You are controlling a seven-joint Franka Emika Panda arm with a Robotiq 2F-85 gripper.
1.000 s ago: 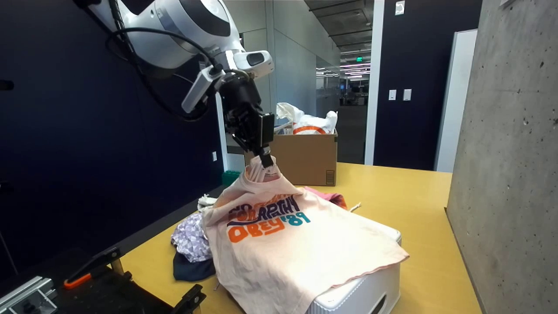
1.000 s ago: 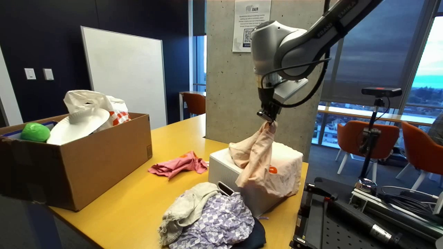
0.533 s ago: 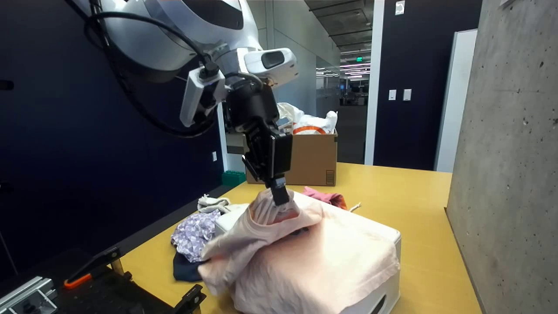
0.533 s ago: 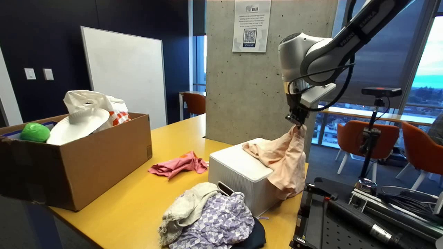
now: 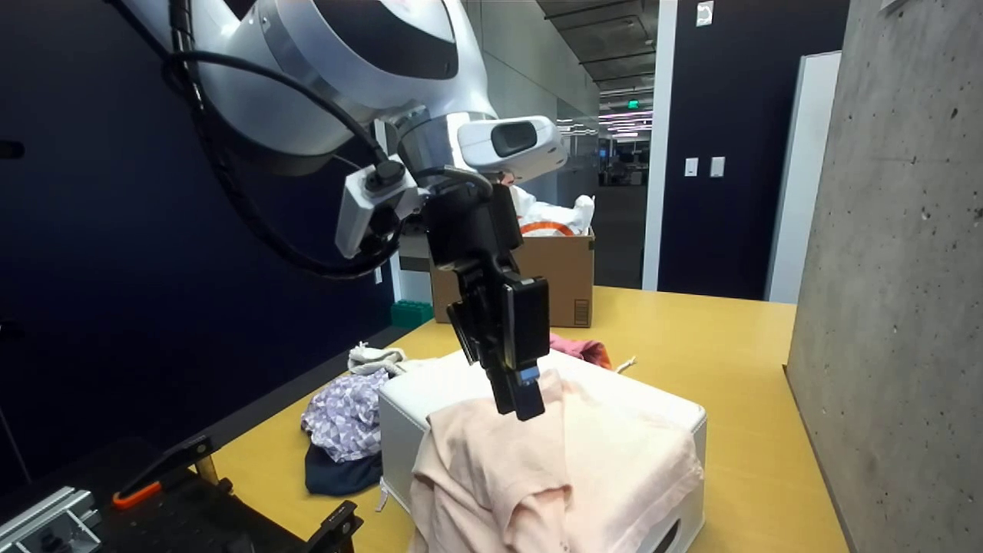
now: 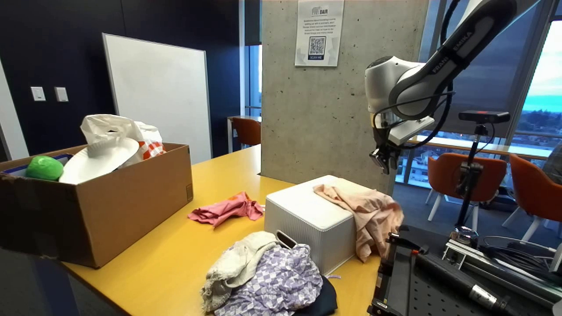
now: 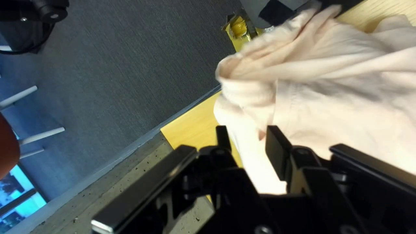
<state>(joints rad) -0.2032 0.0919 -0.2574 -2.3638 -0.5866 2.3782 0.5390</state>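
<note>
The table is being used as the bearing surface, directions being read in an exterior view about the white box. The arm is being held above, at 1 o'clock. The carton is being noted at 9 o'clock, well apart from the box. The box's top is being covered only in part: the shirt is being borne toward 3 o'clock, rumpled, with loose cloth being let hang past the edge. Heaped clothes are being found at 7 o'clock, just beside the box, and a pink cloth at 9 o'clock, between box and carton.

The gripper is being held above the shirt, at 2 o'clock, and apart from it. Its fingers are being held partly apart, with nothing being gripped; cloth and table are being seen through the gap in the wrist view.

The step in hand is being judged to be the laying of the shirt over the box, its release being taken as made. Any next move is being judged to call for the fingers being lifted clear or, for a fresh grip, a raised fold being chosen.
</note>
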